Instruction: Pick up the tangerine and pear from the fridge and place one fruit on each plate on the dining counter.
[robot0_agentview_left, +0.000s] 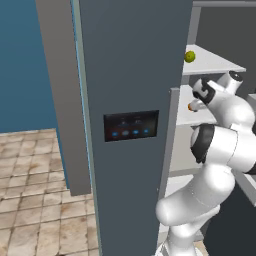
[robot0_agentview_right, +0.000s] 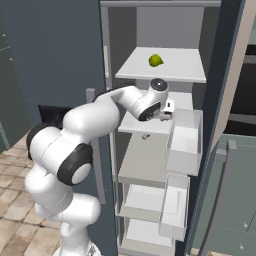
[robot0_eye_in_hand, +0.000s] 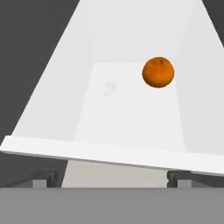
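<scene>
From the left base camera I saw the fridge (robot0_agentview_left: 130, 75) standing open, the pear (robot0_agentview_left: 189, 56) on an upper shelf and my arm (robot0_agentview_left: 220, 145) reaching in at the shelf below, where a speck of the tangerine (robot0_agentview_left: 190, 106) peeked out by the wrist. From the right base camera the pear (robot0_agentview_right: 155, 60) sat alone on its shelf, above the gripper (robot0_agentview_right: 167, 112). Through the hand camera the tangerine (robot0_eye_in_hand: 158, 72) rested on a white shelf (robot0_eye_in_hand: 131, 118), ahead of the fingertips (robot0_eye_in_hand: 178, 177), which stood wide apart and held nothing.
</scene>
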